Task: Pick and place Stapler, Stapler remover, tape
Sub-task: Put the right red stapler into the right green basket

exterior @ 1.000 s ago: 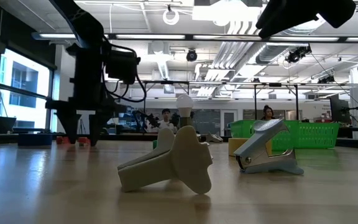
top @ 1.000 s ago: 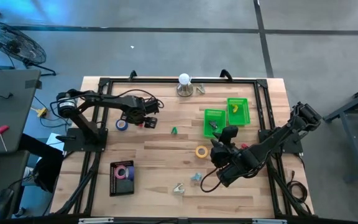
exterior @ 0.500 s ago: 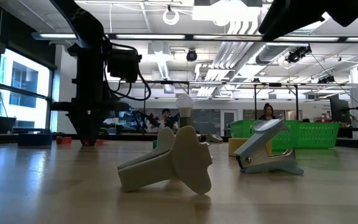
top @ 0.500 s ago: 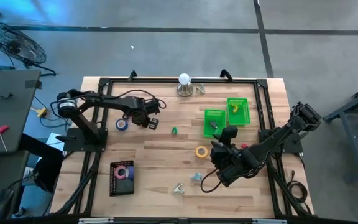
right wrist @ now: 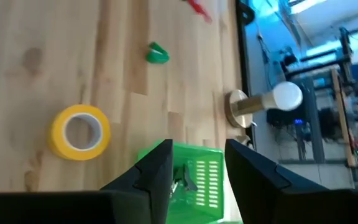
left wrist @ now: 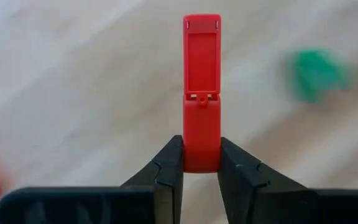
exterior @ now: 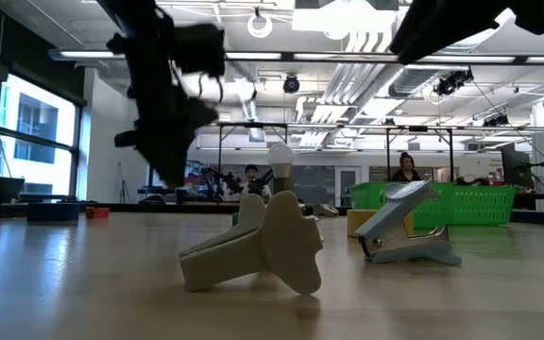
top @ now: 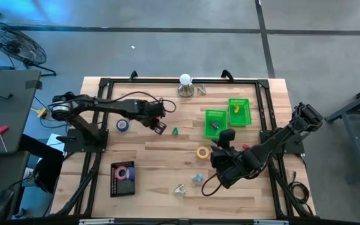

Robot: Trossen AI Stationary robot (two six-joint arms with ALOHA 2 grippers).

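My left gripper (top: 160,127) hangs above the table's middle left, shut on a small red stapler (left wrist: 201,74). The stapler sticks out ahead of the fingers in the left wrist view. My right gripper (top: 220,152) stands open over the table, nothing between its fingers, beside a yellow tape roll (top: 202,151) that lies flat near the green bin (top: 215,123). A blue tape roll (top: 123,125) lies at the left. A pink roll (top: 124,173) sits on a black box. The grey staple remover (exterior: 409,227) rests on the wood near the front. My left gripper pinches the stapler's rear end (left wrist: 201,160) between its two fingers, one on each narrow side. The stapler runs on along the fingers, past their tips. It is lifted clear of the table.
A second green bin (top: 239,111) stands to the right of the first. A lamp with a white bulb (top: 185,84) stands at the far edge. A small green piece (top: 175,131) and a beige tool (top: 179,189) lie on the wood. A black frame rims the table.
My left gripper has shut on the red stapler, then risen and swung toward the table's right, tipping as it went. The stapler has come up off the table with it.
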